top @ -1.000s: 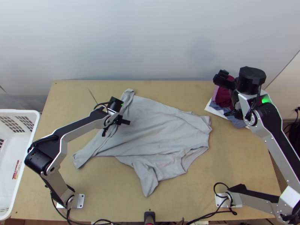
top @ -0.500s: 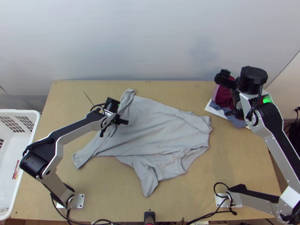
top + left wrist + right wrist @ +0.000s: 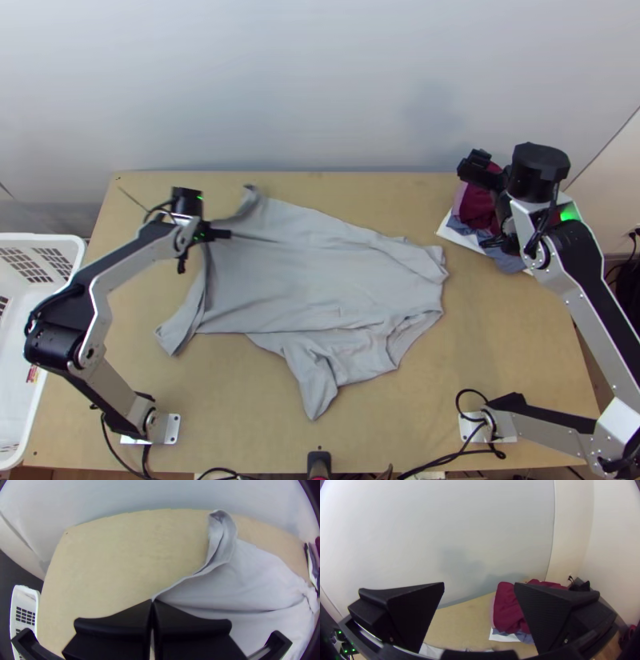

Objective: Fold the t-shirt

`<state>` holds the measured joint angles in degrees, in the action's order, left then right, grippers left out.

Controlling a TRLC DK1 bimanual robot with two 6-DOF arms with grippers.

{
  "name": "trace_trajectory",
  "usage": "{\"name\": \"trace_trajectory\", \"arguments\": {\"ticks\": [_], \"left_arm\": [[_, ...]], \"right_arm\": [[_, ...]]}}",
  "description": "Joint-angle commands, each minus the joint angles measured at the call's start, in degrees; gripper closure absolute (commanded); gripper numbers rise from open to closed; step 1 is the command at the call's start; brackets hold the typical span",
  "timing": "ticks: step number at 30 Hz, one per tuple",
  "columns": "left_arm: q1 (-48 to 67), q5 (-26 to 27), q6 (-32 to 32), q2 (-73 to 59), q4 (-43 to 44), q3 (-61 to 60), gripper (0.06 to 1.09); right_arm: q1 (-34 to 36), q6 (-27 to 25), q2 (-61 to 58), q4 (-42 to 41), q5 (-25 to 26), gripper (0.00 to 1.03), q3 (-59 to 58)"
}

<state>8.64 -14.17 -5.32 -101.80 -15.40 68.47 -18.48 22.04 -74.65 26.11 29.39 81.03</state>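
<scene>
Near edge first: light grey cloth t-shirt point(image 3: 296, 276) lies mid-table on the light wooden table point(image 3: 240, 416), roughly spread, not folded. One part, likely a sleeve, sticks out toward the near edge; creases by what looks like the neck opening. Edge at the basket side is curled over in places, its near corner flopped.

Step, my read: still flattening before any real fold. Next move likely calls for pulling that edge straight, laying it down and letting go, then tucking in the sleeve. Risk: dragging the whole shirt askew, or the curl staying under.

Left arm: elbow bent out over the near-left side, forearm reaching inward to that edge. Left gripper point(image 3: 152, 600) pressed together, pinching a bit of the shirt's edge, probably hem, between the tips.

White plastic basket point(image 3: 78, 280) off the table's left side.

Right arm: elbow out past the table's right side, forearm angled back in. Right gripper point(image 3: 479, 584) at the far right by the maroon folded cloth point(image 3: 506, 610), fingers spread wide, nothing held, aimed toward the pale wall point(image 3: 320, 80).
</scene>
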Motion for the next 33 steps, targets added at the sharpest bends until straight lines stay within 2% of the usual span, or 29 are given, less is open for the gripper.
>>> {"name": "trace_trajectory", "arguments": {"ticks": [1,2,3,4,8,12,16,18,21,27,33], "left_arm": [[-8.56,0.9,-6.72,-2.62,3.8,2.81,0.77],[-8.56,0.9,-7.16,-3.23,2.83,4.04,0.53],[-8.29,0.81,-8.13,-3.67,1.07,5.27,0.19],[-8.2,0.81,-10.32,-4.2,-1.3,6.77,0.1],[-7.41,0.9,-13.4,-7.71,-13.08,15.73,0.1],[-8.2,1.25,-14.54,-7.63,-21.43,22.68,0.1],[-8.56,3.36,-14.63,-5.96,-36.55,32.08,0.1],[-8.73,3.89,-14.98,-3.41,-40.32,34.01,0.1],[-10.58,4.86,-16.04,-0.07,-40.24,33.84,0.1],[-17.79,4.95,-15.95,-1.47,-38.57,37.71,0.1],[-19.98,6.79,-14.98,-3.85,-36.98,38.5,0.1]], "right_arm": [[-1.03,-0.51,0.03,0.08,0.06,0.05,-0.79],[-1.21,-0.51,0.12,0.26,-0.03,0.05,-0.79],[-1.56,-0.51,0.12,0.61,-0.03,0.05,-0.79],[-2.0,-0.6,0.12,0.87,-0.21,0.05,-0.88],[-4.9,-0.51,0.56,3.34,-2.76,0.05,-2.28],[-11.23,-0.33,2.93,7.91,-6.89,0.05,-7.65],[-15.89,3.27,6.01,11.07,-10.84,0.05,-13.53],[-16.85,5.55,6.63,11.77,-13.57,0.05,-15.64],[-17.29,7.93,6.19,12.48,-17.52,0.05,-17.58],[-19.84,9.33,3.81,14.32,-21.92,0.04,-19.07],[-22.13,10.13,4.16,15.2,-23.94,0.04,-21.97]]}}
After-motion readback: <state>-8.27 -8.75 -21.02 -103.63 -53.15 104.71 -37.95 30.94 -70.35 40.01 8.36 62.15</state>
